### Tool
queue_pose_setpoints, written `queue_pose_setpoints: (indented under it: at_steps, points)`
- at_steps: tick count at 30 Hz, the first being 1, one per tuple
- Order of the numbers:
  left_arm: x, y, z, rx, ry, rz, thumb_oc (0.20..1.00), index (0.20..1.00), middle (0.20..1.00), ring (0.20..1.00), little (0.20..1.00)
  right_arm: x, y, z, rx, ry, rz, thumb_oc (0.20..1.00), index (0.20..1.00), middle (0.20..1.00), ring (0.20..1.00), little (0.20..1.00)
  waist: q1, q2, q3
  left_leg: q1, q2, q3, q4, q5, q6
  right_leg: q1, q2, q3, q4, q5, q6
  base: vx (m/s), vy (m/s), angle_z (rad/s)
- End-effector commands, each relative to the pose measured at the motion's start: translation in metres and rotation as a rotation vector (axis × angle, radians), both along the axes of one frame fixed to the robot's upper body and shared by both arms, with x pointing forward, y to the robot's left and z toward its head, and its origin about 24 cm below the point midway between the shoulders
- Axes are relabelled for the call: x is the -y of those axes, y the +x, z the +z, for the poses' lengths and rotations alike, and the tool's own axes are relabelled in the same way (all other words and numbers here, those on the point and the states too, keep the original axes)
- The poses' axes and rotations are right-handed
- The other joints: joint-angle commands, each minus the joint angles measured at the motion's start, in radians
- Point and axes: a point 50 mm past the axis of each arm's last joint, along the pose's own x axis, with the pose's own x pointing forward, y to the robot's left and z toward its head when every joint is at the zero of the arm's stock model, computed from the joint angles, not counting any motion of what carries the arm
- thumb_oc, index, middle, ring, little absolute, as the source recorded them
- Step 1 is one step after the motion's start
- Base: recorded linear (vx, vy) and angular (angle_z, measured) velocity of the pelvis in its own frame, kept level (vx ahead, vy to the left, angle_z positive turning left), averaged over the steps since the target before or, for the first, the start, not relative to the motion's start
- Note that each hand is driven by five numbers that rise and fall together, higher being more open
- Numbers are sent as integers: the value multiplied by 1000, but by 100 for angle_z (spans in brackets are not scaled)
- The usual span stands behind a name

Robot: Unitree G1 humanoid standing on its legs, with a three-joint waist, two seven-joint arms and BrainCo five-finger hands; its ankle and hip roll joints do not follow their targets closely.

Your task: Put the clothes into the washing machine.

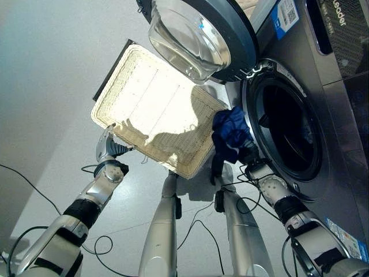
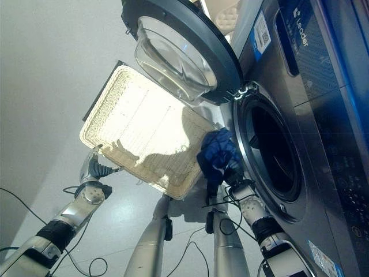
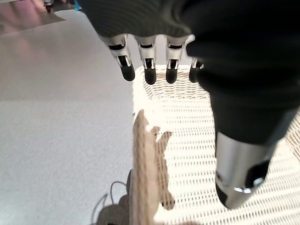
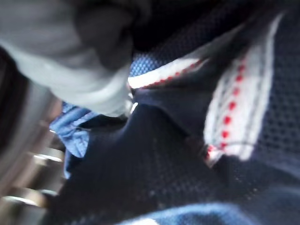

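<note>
A dark blue garment [image 1: 230, 135] with a white, red-stitched band [image 4: 234, 112] hangs bunched from my right hand [image 1: 250, 154], which is shut on it. The cloth covers most of the hand. It hangs just in front of the lower left rim of the washing machine's round drum opening [image 1: 285, 133], outside the drum. The dark opening shows nothing inside. My left hand [image 1: 106, 148] is at the near left corner of the white wicker basket [image 1: 155, 104], its fingers [image 3: 149, 70] straight above the rim and its thumb [image 3: 239, 173] over the weave [image 3: 187, 140].
The machine's round glass door [image 1: 196, 34] stands swung wide open above the basket's far right corner. The grey washing machine front [image 1: 340, 115] fills the right side. The basket is raised above pale floor [image 1: 46, 86] left of the machine.
</note>
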Motion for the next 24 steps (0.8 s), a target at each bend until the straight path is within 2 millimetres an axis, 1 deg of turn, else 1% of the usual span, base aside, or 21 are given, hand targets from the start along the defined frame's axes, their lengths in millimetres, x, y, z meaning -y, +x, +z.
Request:
queue_pose_setpoints:
  at_steps: [1,3,4,5,6,7,8,9,10,11,12,13,14,15,16,18,19,20,21,23,24]
  points:
    - [3,0,4,51,-61,-6,1000,1000,1000,1000,1000,53,-3,32,101,214,-350,200,200,200,200,200,-29,33,-15,-6,-98,41,61,-82,23,63,-22,-16,-160,131,108,45,-55,0]
    - [-1,-4,2,45,-54,-9,1000,1000,1000,1000,1000,99,-13,52,131,287,-635,200,200,200,200,200,-29,35,-15,-2,-98,39,64,-92,24,68,-21,-16,-154,123,109,45,-55,1]
    - [-3,-6,2,43,-51,-11,1000,1000,1000,1000,1000,115,-19,59,137,288,-731,200,200,200,200,200,-30,36,-15,0,-99,37,66,-96,25,71,-21,-17,-152,121,109,29,-35,0]
    - [-3,-6,2,43,-51,-11,1000,1000,1000,1000,1000,115,-19,59,137,288,-731,200,200,200,200,200,-30,36,-15,0,-99,37,66,-96,25,71,-21,-17,-152,121,109,24,-32,0]
    - [-4,-8,1,39,-48,-16,1000,1000,1000,1000,1000,142,-33,75,138,245,-936,200,200,200,200,200,-28,37,-15,2,-99,35,70,-102,27,75,-21,-17,-150,117,109,35,-44,1]
    - [-8,-10,4,36,-42,-24,1000,1000,1000,1000,1000,173,-53,100,163,258,-1157,200,200,200,200,200,-28,37,-15,4,-102,31,78,-111,29,77,-21,-17,-145,115,109,46,-59,0]
    - [-11,-11,6,35,-41,-28,1000,1000,1000,1000,1000,191,-72,113,169,267,-1340,200,200,200,200,200,-27,37,-15,6,-104,28,84,-117,31,79,-20,-17,-143,114,110,43,-49,0]
    - [-13,-11,8,33,-39,-30,1000,1000,1000,1000,1000,206,-93,128,179,291,-1521,200,200,200,200,200,-31,36,-15,6,-106,24,90,-123,33,80,-20,-18,-139,112,109,0,0,0]
    - [-13,-10,9,36,-39,-33,1000,1000,1000,1000,1000,206,-95,134,174,296,-1545,200,200,200,200,200,-29,37,-15,-2,-106,24,93,-118,34,73,-20,-19,-140,118,108,0,0,0]
    - [-15,-10,12,36,-39,-41,1000,1000,1000,1000,1000,219,-119,149,126,225,-1780,200,200,200,200,200,-32,37,-15,0,-110,21,99,-124,36,77,-18,-18,-135,115,108,24,-31,-3]
    - [-13,-9,15,37,-36,-50,1000,1000,1000,1000,1000,215,-135,179,61,112,-2009,429,429,429,429,429,-37,36,-15,-5,-116,13,115,-134,37,72,-15,-13,-126,110,110,38,-31,-6]
    - [-13,-9,15,37,-36,-50,1000,1000,1000,1000,1000,215,-135,179,61,112,-2009,429,429,429,429,429,-37,36,-15,-5,-116,13,115,-134,37,72,-15,-13,-126,110,110,17,-23,-11]
    - [-12,-8,17,45,-39,-51,1000,1000,1000,1000,1000,209,-139,185,53,134,-2070,900,900,900,900,900,-46,36,-15,-27,-118,16,130,-127,38,53,-15,-14,-123,123,110,0,0,-10]
    - [-10,-8,15,45,-43,-52,1000,1000,1000,1000,1000,215,-145,176,53,266,-2054,1000,1000,1000,1000,1000,-49,35,-15,-38,-120,17,144,-130,40,44,-17,-13,-117,123,111,2,-1,-14]
    - [-9,-8,12,45,-44,-52,1000,1000,1000,1000,1000,217,-146,169,51,343,-2042,1000,1000,1000,1000,1000,-49,35,-15,-43,-121,17,150,-132,41,40,-19,-11,-114,123,110,14,-19,-12]
    - [-10,-8,10,35,-48,-55,1000,1000,1000,1000,1000,222,-143,135,25,579,-1895,1000,1000,1000,1000,1000,-52,38,-15,-42,-122,18,153,-138,41,42,-20,-5,-109,112,107,28,-40,-7]
    - [-10,-7,10,37,-48,-54,1000,1000,1000,1000,1000,224,-142,131,30,610,-1860,1000,1000,1000,1000,1000,-52,38,-15,-48,-122,20,153,-131,42,36,-21,-7,-111,119,105,66,-49,-1]
    - [-8,-8,5,20,-43,-63,1000,1000,1000,1000,1000,242,-119,89,100,710,-1553,1000,1000,1000,1000,1000,-50,40,-15,-26,-126,17,151,-145,42,59,-26,-10,-104,97,103,1,-43,0]
    - [-6,-5,8,26,-47,-69,1000,1000,1000,1000,1000,231,-104,94,107,741,-1451,1000,1000,1000,1000,1000,-46,46,-15,-47,-127,18,148,-125,44,41,-28,-13,-113,118,99,18,-53,13]
    - [-3,-4,6,13,-44,-79,1000,1000,1000,1000,1000,208,-81,95,160,704,-1295,1000,1000,1000,1000,1000,-40,52,-15,-47,-127,19,147,-124,46,43,-32,-19,-114,118,97,1,-45,33]
    - [-2,-4,4,4,-45,-82,1000,1000,1000,1000,1000,188,-65,98,201,697,-1181,1000,1000,1000,1000,1000,-38,56,-15,-51,-129,20,149,-120,47,41,-34,-22,-115,122,96,24,-40,36]
